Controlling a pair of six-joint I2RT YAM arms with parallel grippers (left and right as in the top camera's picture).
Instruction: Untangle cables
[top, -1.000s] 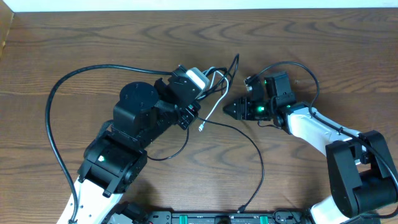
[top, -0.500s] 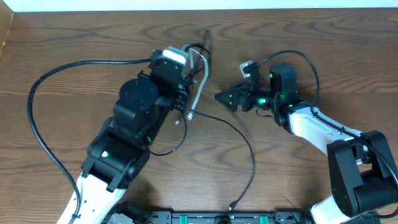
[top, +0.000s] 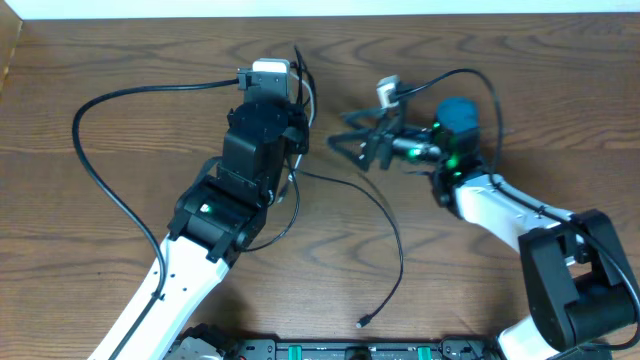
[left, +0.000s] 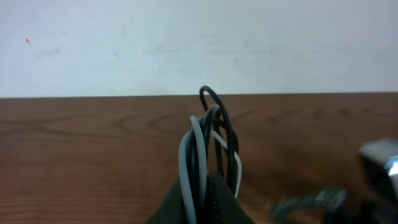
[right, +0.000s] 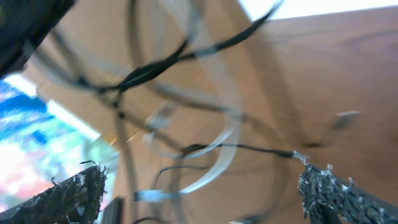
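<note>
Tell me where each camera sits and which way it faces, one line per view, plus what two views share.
Overhead: fixed above the table, looking straight down; left arm, right arm, left gripper, right gripper and the cables show.
Left wrist: on the left arm, looking level across the table to a white wall; its shut fingertips pinch cable loops.
Right wrist: on the right arm, blurred, looking between its spread fingers at cable loops.
Shared: overhead and left wrist both show the loops the left gripper pinches.
</note>
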